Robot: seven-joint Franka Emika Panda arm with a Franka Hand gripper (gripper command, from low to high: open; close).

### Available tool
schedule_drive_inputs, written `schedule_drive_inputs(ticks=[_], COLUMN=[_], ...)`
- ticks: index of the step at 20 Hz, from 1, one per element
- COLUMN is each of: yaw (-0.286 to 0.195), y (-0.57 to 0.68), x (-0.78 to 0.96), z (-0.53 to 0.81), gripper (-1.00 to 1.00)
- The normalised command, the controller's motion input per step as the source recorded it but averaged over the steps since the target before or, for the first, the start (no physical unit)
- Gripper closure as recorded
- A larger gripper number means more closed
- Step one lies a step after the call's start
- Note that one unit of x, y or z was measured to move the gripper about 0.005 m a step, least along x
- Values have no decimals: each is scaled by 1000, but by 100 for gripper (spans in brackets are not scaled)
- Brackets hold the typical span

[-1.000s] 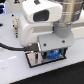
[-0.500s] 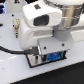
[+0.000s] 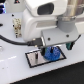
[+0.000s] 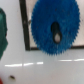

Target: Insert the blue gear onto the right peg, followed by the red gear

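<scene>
The blue gear (image 3: 54, 54) lies flat on the white base plate with a black border (image 3: 35, 61), towards the exterior view's right. In the wrist view the blue gear (image 4: 55, 25) fills the upper part, with a dark peg in its middle. My gripper (image 3: 47, 50) hangs just above the gear's edge. Its dark fingers stand apart and hold nothing. The fingers do not show in the wrist view. The red gear is not clearly in view. Only a tiny reddish spot (image 4: 11, 78) shows, too small to tell.
The black border of the plate (image 4: 23, 25) runs beside the gear. A dark green object (image 4: 2, 32) sits at the edge of the wrist view. A small stand with parts (image 3: 17, 27) is at the exterior view's left, behind the arm.
The arm has shifted slightly over the plate. The blue gear stays on the plate under the gripper.
</scene>
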Motion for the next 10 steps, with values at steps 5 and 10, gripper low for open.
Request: schedule_drive_inputs(ticks=[5,10], yaw=[0,0], y=[295,450], x=[-511,-595], z=[220,38], gripper=[-100,-100])
